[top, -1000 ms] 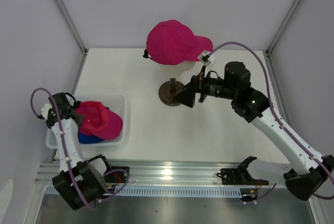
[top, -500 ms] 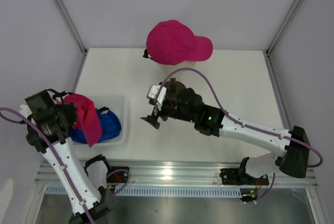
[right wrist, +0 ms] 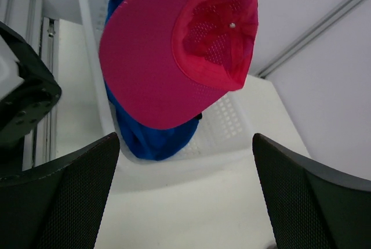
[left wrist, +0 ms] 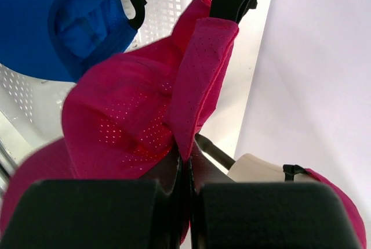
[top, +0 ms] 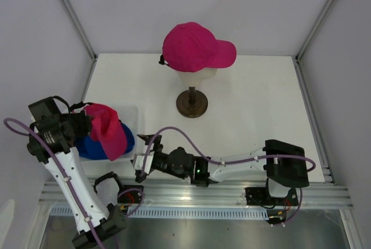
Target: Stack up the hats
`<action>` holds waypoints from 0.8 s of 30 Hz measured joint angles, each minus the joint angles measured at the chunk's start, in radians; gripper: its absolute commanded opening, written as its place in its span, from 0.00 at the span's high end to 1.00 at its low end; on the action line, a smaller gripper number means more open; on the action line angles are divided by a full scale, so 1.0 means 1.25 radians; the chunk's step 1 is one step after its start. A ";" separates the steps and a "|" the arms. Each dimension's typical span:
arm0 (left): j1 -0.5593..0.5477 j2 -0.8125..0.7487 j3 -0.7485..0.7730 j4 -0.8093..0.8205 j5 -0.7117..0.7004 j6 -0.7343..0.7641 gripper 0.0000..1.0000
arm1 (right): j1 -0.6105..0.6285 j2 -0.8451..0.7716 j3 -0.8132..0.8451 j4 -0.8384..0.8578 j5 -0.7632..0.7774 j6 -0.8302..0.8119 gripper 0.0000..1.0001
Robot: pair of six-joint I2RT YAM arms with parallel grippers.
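At near left, the left gripper (left wrist: 186,170), fingers pinching a thin fold of the pink cap (top: 108,135), hangs it above the blue cap (top: 84,150) in the basket (top: 132,111), with the right gripper (top: 142,165) spread wide nearby; so slight a pinch may let the fabric slip.

Bright, even light, soft shadows.

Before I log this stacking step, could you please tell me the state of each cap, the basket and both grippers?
left gripper: shut on the held pink cap.
right gripper: open, empty, facing the basket.
held pink cap: hanging over the basket.
blue cap: lying in the basket.
second pink cap: sitting on the mannequin head.
basket: upright, blue cap inside.
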 measured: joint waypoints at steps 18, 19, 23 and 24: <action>-0.003 0.012 -0.014 -0.002 -0.005 -0.060 0.99 | 0.150 0.192 0.013 0.355 0.116 -0.109 0.00; -0.004 0.012 -0.020 -0.001 0.000 -0.062 0.99 | 0.152 0.222 0.026 0.368 0.125 -0.117 0.00; -0.013 0.012 -0.046 -0.002 0.022 -0.070 0.99 | 0.154 0.303 0.058 0.363 0.152 -0.136 0.00; -0.019 0.012 -0.052 -0.002 0.028 -0.072 0.99 | 0.152 0.312 0.066 0.361 0.160 -0.139 0.01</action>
